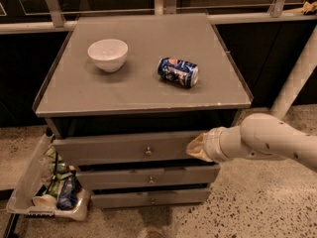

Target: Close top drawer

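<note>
Gripper (pixel 196 148) at the right end of the top drawer (pixel 114 150), yellowish tip against the front panel, right of the small round knob (pixel 147 151); open or closed state not discernible. Pale arm (pixel 270 142) entering from the right edge. Top drawer directly under the cabinet's grey top (pixel 138 90), partly out, front panel forward of the two slimmer drawer fronts (pixel 173 176) beneath, dark gap above it. On the grey top: white bowl (pixel 108 53) upright at left, blue can (pixel 178 72) on its side at right, well apart. Clear plastic bin (pixel 29 202) of packets on the speckled floor (pixel 257 202), tilted, beside the cabinet's lower left.
</note>
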Robot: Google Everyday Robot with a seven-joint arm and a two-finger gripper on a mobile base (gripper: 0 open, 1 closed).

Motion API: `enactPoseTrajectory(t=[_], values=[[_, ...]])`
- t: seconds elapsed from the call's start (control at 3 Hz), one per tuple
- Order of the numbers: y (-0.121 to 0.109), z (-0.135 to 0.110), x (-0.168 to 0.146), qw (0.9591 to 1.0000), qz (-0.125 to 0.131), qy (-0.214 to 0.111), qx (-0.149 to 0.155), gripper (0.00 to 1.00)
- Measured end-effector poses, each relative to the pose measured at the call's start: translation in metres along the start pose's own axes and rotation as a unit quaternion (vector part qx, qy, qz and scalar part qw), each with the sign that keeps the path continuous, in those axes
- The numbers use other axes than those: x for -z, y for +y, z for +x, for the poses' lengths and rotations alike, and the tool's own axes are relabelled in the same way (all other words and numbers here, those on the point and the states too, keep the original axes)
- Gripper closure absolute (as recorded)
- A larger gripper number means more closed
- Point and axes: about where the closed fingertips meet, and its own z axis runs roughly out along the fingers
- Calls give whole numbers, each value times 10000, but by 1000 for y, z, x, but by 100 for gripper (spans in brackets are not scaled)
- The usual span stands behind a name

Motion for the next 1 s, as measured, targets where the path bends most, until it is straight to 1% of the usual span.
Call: enactPoseTrajectory(t=[0.33,0.67,1.0], values=[[0,0,0,10000,0,0,0,35],[14,-7,13,9999,-132,-33,99,12],[15,-8,14,9998,-141,-33,105,0]])
